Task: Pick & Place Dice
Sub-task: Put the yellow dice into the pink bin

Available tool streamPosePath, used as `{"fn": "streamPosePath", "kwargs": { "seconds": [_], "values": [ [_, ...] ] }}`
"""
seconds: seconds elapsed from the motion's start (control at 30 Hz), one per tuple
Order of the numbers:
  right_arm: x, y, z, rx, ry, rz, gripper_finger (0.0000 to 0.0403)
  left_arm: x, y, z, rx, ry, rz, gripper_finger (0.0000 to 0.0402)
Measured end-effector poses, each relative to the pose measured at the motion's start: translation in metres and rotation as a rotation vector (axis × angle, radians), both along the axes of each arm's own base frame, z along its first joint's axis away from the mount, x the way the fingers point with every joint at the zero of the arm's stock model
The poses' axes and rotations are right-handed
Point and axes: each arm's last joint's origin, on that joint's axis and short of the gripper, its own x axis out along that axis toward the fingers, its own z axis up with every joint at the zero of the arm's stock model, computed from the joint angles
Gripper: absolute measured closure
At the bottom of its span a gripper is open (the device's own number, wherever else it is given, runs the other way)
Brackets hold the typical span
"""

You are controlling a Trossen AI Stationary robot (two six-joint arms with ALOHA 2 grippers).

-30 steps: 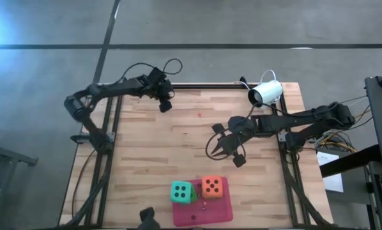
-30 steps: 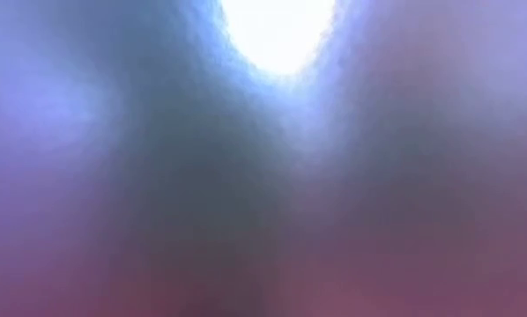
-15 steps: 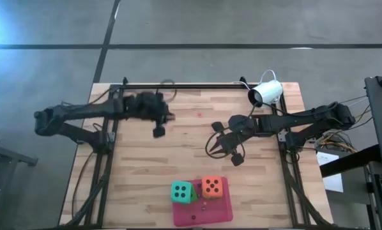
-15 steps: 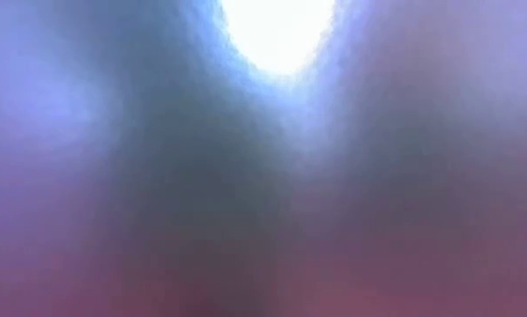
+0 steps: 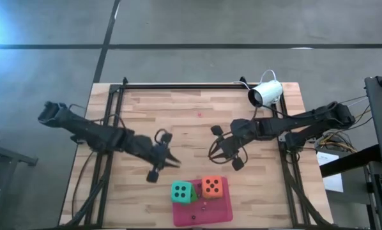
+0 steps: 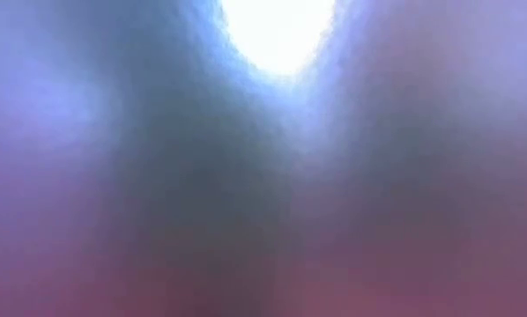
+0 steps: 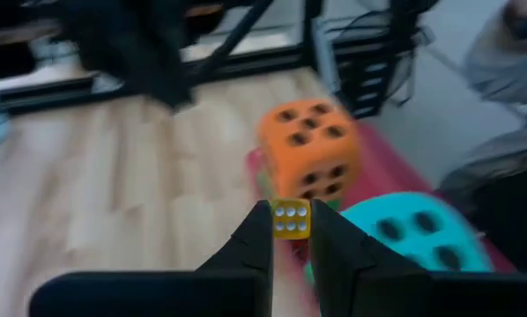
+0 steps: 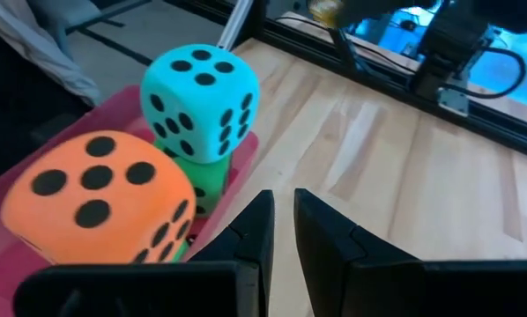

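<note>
Entry: dice stack on the pink mat [image 5: 204, 207], set at the near edge of the wooden table [image 5: 197, 121]. An orange die [image 5: 212, 186] and a teal die [image 5: 182, 191] are seen uppermost, each resting on a green die [image 8: 204, 187], of which only slivers are shown. The left gripper [image 5: 167, 160] is placed just beside the stack, on the table's left half, with its fingers drawn tight on a small yellow die [image 7: 291, 218] (white-pipped, far smaller than the foam cubes). From that gripper the orange die is found straight ahead and the teal die ahead and off to one side; the mat lies toward the near edge and slightly to the right of it. The right gripper [image 5: 221, 145] is held over the table's middle, farther from the mat, fingers drawn nearly together on nothing, pointed at the same stack. The left arm is judged the nearer, so the placing move is taken to be its own: a short advance along its present heading. No long axis is offered by a cube. Nothing is told by the low view (blurred throughout).
</note>
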Motion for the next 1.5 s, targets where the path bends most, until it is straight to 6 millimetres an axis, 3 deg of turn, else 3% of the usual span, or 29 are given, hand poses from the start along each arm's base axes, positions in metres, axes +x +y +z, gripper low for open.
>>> {"fn": "streamPosePath", "kwargs": {
  "seconds": [0.33,0.7,0.97,1.23,1.5],
  "values": [
    [-0.002,0.014,0.001,0.033,0.008,0.013,0.0359,0.025,-0.046,-0.018,-0.061,0.01,-0.082,0.0357],
    [-0.003,0.019,0.001,0.049,0.02,0.02,0.0359,0.06,-0.086,-0.018,-0.069,0.112,-0.218,0.0343],
    [-0.005,0.018,-0.002,0.057,0.062,0.011,0.0359,0.074,-0.093,-0.028,-0.05,0.169,-0.22,0.0346],
    [-0.005,0.018,-0.002,0.058,0.062,0.012,0.036,0.073,-0.093,-0.033,-0.048,0.203,-0.222,0.0341],
    [-0.005,0.018,-0.002,0.065,0.066,0.008,0.036,0.072,-0.093,-0.035,-0.04,0.226,-0.221,0.0309]
  ]
}}
